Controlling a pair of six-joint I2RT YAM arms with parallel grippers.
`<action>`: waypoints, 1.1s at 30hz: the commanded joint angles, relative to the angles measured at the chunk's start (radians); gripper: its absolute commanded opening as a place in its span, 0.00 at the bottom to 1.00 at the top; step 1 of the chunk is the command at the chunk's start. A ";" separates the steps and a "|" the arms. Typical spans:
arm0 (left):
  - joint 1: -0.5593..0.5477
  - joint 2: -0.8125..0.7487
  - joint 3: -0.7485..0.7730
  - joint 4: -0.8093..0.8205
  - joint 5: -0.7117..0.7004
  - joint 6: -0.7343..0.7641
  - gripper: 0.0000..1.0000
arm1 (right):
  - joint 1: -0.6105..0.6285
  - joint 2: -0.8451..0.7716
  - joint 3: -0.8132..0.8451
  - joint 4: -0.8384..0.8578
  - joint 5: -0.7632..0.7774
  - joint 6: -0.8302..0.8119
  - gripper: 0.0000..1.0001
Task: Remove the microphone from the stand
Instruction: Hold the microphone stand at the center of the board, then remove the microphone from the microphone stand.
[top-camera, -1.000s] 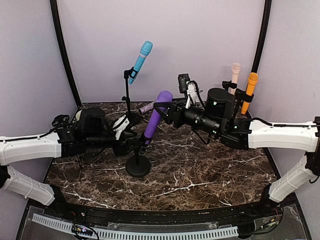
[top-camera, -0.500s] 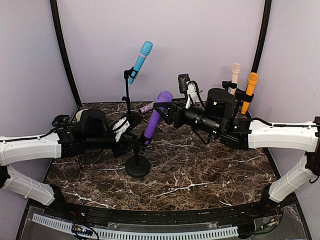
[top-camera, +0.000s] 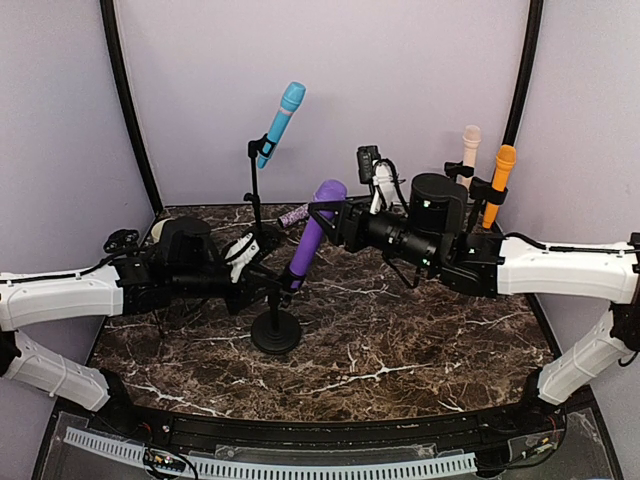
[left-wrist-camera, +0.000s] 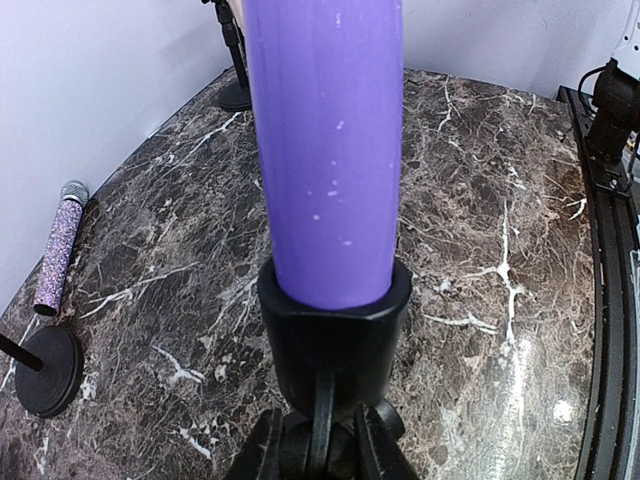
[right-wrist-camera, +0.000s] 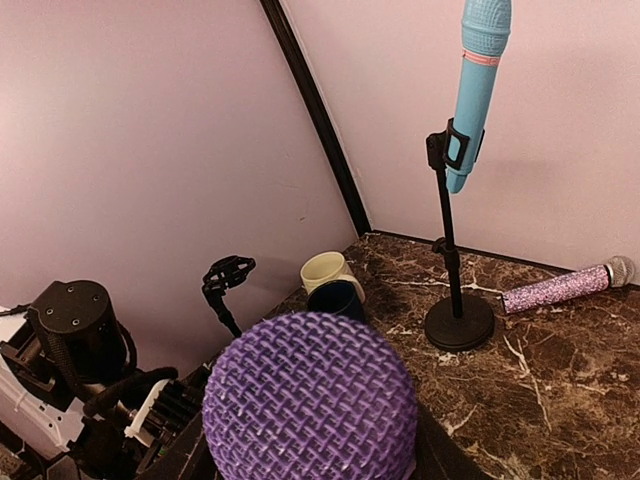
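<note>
On the left, the left arm (top-camera: 60, 295) reaches in low. Its jaws are narrow and grip the neck of the black stand (top-camera: 276, 332), just under the clip (left-wrist-camera: 335, 330). The purple microphone (top-camera: 312, 238) sits tilted in this clip, near the middle of the bench (top-camera: 420, 350). The right arm (top-camera: 560, 268) holds the microphone near its head in its jaws.

A purple microphone with a mesh head (right-wrist-camera: 310, 400) fills 6 o'clock. At 1 o'clock, a light-blue microphone (right-wrist-camera: 478, 80) sits clipped in a black round-based stand (right-wrist-camera: 458, 322). At 3 o'clock, a glittery purple microphone (right-wrist-camera: 562, 288) lies on the dark marble table (right-wrist-camera: 560, 390). A cream mug (right-wrist-camera: 325, 268) and a navy mug (right-wrist-camera: 338, 298) stand mid-frame.
</note>
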 joint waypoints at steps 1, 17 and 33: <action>-0.002 0.011 -0.006 -0.013 -0.004 0.047 0.00 | -0.001 -0.010 0.092 0.043 0.088 0.012 0.01; -0.002 0.032 0.003 -0.026 -0.005 0.058 0.00 | -0.001 -0.103 0.061 0.107 0.143 0.002 0.00; -0.010 0.055 0.021 -0.053 0.001 0.080 0.00 | -0.001 -0.144 0.014 0.107 0.100 -0.039 0.00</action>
